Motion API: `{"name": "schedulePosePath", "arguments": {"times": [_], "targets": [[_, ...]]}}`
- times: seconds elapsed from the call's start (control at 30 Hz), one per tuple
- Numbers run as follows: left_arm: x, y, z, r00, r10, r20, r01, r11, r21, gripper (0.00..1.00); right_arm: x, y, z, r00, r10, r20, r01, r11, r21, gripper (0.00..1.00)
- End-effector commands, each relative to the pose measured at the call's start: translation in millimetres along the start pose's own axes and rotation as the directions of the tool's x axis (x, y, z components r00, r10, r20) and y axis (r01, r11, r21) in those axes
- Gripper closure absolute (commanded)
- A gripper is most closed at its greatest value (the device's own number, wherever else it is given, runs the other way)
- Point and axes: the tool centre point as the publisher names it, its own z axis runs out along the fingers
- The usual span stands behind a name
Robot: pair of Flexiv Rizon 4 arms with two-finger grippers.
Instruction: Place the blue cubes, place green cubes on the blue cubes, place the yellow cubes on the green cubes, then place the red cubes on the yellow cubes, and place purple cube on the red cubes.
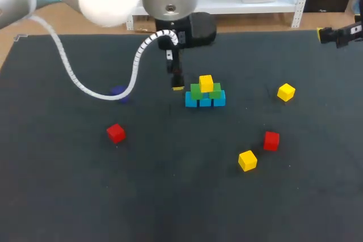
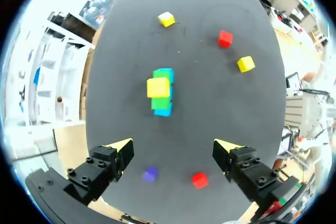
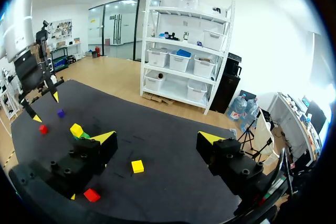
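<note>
Pyramid seen at centre of table: blue cubes in row, green cubes stacked on them, one yellow cube set on top. From pyramid, loose yellow cubes found at 3 and 5 o'clock, red cubes at 4 and 8, purple cube at 9. Left gripper held wide open, empty, near pyramid's 9 o'clock. Right gripper spread wide, nothing held, at table's 2 o'clock edge.

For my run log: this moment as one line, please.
yellow cube on green cubes on blue cubes | left claw open | right claw open
</note>
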Motion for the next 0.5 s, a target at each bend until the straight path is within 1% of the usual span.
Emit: {"name": "schedulePosePath", "arguments": {"times": [0.03,0.3,0.5], "targets": [[22.5,4.2,-0.7,0.999,-0.036,0.036,0.036,0.999,-0.018,0.00,3.0,-0.8,3.0,0.999,0.001,0.042,-0.001,1.000,-0.006,0.00],[59.5,26.3,1.4,0.990,-0.129,0.054,0.132,0.990,-0.051,0.00,3.0,-0.8,3.0,0.999,0.001,0.042,-0.001,1.000,-0.006,0.00],[84.9,33.0,-0.2,0.980,-0.185,0.068,0.190,0.980,-0.063,0.00,3.0,-0.8,3.0,0.999,0.001,0.042,-0.001,1.000,-0.006,0.00]]}}
